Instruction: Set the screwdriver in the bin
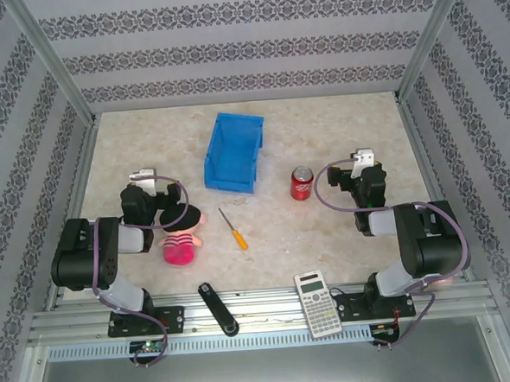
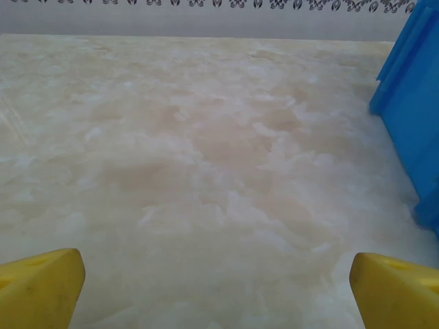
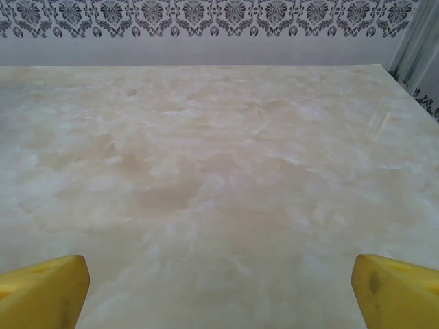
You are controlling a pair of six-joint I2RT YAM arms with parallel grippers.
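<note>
Screwdriver pick not started yet, both grippers empty.

left gripper (image 1: 143,180): in its wrist cam (image 2: 216,277) the yellow fingers (image 2: 41,284) sit at opposite lower corners, so jaws wide, nothing btw them. right gripper (image 1: 362,164): same in its cam (image 3: 219,281), wide and empty. Both point to the top of the top view, hanging over bare tabletop (image 1: 344,237).

Outward from the left gripper: screwdriver (image 1: 232,228) lies flat on the table, below and right of it in the top view, about frame centre. Long axis is diagonal: shaft tip upper left, orange handle lower right. Left gripper is the nearer one; right gripper is well apart on the other side, w/ soda can (image 1: 301,185) btw it and the tool. Plush doll (image 1: 180,239) sits just beside the left arm, left of the screwdriver, so I'd watch it on the swing-in.

bin (image 1: 230,177) is straight above the screwdriver in frame, near but apart.

Views: top cam gives screwdriver pos + axis + which arm is closer. Left wrist cam adds the blue bin wall (image 2: 411,103) at its right edge. Right wrist cam gives marble top and patterned back wall.

Judgement: left arm needs to turn down-right, w/ jaws set across the diagonal shaft.
</note>
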